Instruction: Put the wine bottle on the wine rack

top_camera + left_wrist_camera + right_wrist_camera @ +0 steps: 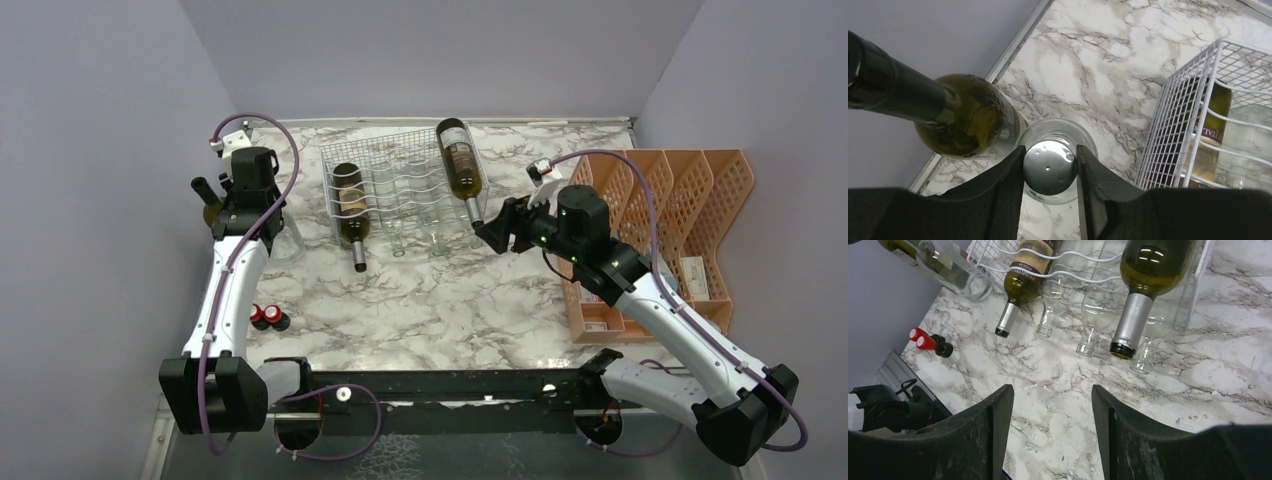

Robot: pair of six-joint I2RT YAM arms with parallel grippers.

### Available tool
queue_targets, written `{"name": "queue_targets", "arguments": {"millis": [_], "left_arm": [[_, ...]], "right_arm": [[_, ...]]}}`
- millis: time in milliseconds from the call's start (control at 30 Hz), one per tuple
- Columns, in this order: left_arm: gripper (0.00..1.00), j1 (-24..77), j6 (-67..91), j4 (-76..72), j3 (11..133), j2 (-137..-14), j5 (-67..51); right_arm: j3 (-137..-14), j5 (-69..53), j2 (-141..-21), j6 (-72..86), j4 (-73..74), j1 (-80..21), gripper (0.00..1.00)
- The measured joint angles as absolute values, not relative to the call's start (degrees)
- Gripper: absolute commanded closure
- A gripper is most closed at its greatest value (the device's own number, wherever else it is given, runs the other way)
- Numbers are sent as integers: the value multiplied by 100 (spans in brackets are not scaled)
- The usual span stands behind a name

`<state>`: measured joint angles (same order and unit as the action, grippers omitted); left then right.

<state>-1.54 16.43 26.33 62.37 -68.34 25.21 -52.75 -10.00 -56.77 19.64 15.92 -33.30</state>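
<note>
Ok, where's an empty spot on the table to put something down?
The front marble is bare, between the red caps, the bottle necks sticking out of the wine rack and the orange tray. The left side is crowded: standing bottles and the left gripper.

Marble table (450,300) bears wine rack (395,150); orange tray (690,190); stoppers (268,318).

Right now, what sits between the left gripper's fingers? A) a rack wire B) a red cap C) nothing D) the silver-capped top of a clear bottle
D: in the left wrist view the left gripper has its fingers against both sides of the silver cap of the upright clear bottle.
</note>
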Motion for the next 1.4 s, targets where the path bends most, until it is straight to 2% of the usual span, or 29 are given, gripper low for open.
{"name": "queue_targets", "arguments": {"millis": [667, 900, 1400], "left_arm": [[82, 113, 1164, 4888, 6506, -5806, 834], [81, 701, 819, 5133, 6556, -5760, 351], [81, 1435, 458, 5487, 6622, -5651, -294]], "right_arm": [[-5439, -1341, -6034, 1951, 1706, -3330, 44], [-5522, -1828, -6228, 1911, 1739, -3330, 35], [-5612, -2137, -6648, 1835, 1699, -3688, 34]]}}
